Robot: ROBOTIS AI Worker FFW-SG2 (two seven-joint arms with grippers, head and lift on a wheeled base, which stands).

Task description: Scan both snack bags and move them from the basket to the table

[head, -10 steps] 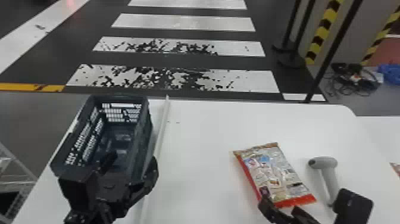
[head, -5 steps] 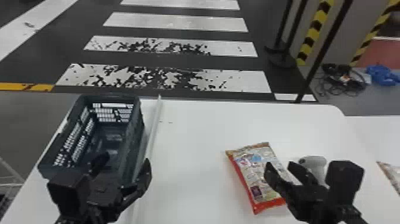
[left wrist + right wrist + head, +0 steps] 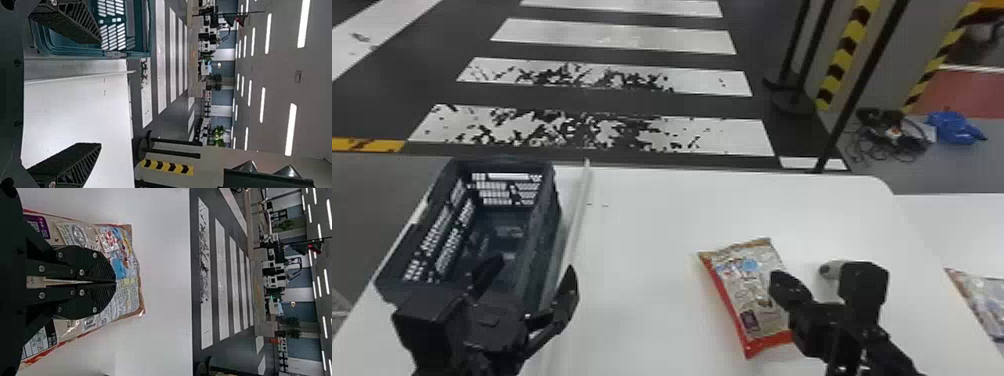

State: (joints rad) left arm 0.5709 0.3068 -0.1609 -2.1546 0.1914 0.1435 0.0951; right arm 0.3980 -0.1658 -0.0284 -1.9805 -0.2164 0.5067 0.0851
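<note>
With both bags seemingly out of the basket [image 3: 547, 220], the step in hand looks like closing the right gripper [image 3: 116, 282] on the near bag [image 3: 744, 280]; whether it has been scanned, I cannot tell. Its jaws are pressed together over that bag, which lies flat on the table [image 3: 642, 225]. Best lift them straight up before swinging away: a low sideways sweep could drag the bag or knock the scanner [image 3: 828, 270]. The left gripper [image 3: 101, 93], jaws spread wide beside the basket's wall, should rise well above the rim before it turns.

The right wrist view shows the fingertips meeting; the head view adds the second bag [image 3: 984, 295], lying on a white top at its right edge.
</note>
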